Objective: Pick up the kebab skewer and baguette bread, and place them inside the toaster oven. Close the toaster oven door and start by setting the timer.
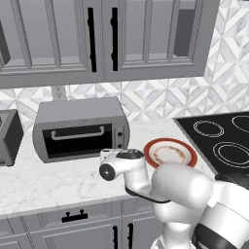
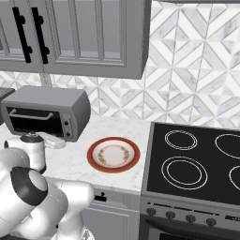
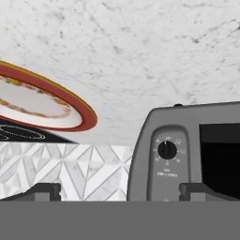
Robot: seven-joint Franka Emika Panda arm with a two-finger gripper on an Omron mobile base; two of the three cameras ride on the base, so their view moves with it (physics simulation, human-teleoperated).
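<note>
One toaster oven (image 1: 80,129) sits on the counter (image 1: 48,185) against the tiled backsplash, its black glass toaster oven door (image 1: 78,136) upright and shut, with the bar handle across the top. One red-rimmed plate (image 2: 113,154) lies bare just beside the stove (image 2: 197,164), so the food appears to be loaded already. The gripper (image 3: 120,192), jaws spread wide and holding nothing, faces the oven's knob panel; one timer knob (image 3: 167,150) sits between the fingertips, ahead of them. The step in hand is judged to be setting the timer: the next move calls for advancing onto the knob, closing, and twisting. A second, darker appliance (image 1: 8,138) stands left of the oven.
</note>
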